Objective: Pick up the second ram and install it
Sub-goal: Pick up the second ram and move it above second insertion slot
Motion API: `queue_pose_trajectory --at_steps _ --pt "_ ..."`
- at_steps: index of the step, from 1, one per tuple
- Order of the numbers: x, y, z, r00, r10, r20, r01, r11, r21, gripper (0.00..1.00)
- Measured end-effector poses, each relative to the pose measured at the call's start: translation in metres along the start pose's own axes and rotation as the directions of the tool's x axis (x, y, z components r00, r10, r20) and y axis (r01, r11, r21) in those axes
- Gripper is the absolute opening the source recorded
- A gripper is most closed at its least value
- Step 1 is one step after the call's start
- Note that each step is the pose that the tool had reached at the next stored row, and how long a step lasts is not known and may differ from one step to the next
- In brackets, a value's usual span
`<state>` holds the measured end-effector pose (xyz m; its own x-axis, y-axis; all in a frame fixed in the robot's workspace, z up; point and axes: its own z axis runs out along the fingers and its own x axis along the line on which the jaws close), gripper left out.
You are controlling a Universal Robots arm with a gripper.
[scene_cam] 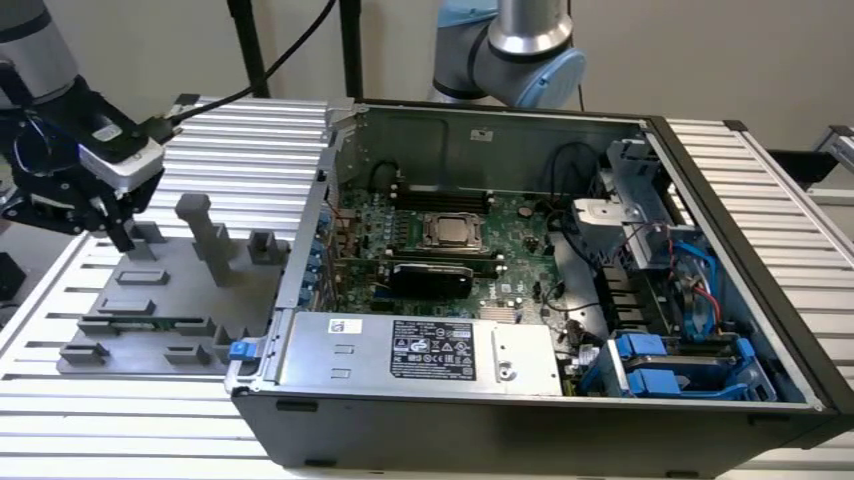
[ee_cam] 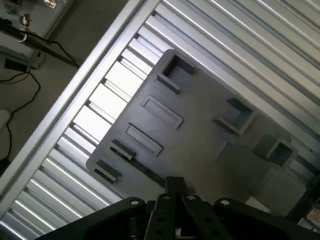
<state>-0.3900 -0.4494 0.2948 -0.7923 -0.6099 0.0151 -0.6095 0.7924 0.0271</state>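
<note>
Over the grey tray (scene_cam: 147,345), ext. view's left: gripper (scene_cam: 120,238), jaws seemingly clenched & empty, apart from second ram (scene_cam: 147,322) lying in tray slot.

You're looking at a ribbed aluminium worktop (scene_cam: 267,130) with a plain pale wall (scene_cam: 747,50) behind it. Two black stand poles (scene_cam: 244,40) rise at the back. Beside the worktop, a dull grey floor (ee_cam: 45,115) carries loose black cables (ee_cam: 50,51). The light is even and soft.
</note>
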Motion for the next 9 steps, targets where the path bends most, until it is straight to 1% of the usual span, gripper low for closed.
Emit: queue_pose_trajectory --at_steps 2,4,6,9 --pt "0.0000 0.0000 0.0020 0.9993 -0.036 -0.0010 0.036 0.9993 0.0005 0.00" --pt "-0.0001 -0.0001 0.0041 0.9973 -0.073 -0.0019 0.073 0.9973 0.0011 0.00" --pt "-0.0001 -0.0001 0.0060 0.9940 -0.109 -0.0030 0.109 0.9940 0.0015 0.00" --pt "-0.0002 -0.0002 0.0090 0.9867 -0.163 -0.0046 0.163 0.9867 0.0021 0.00"
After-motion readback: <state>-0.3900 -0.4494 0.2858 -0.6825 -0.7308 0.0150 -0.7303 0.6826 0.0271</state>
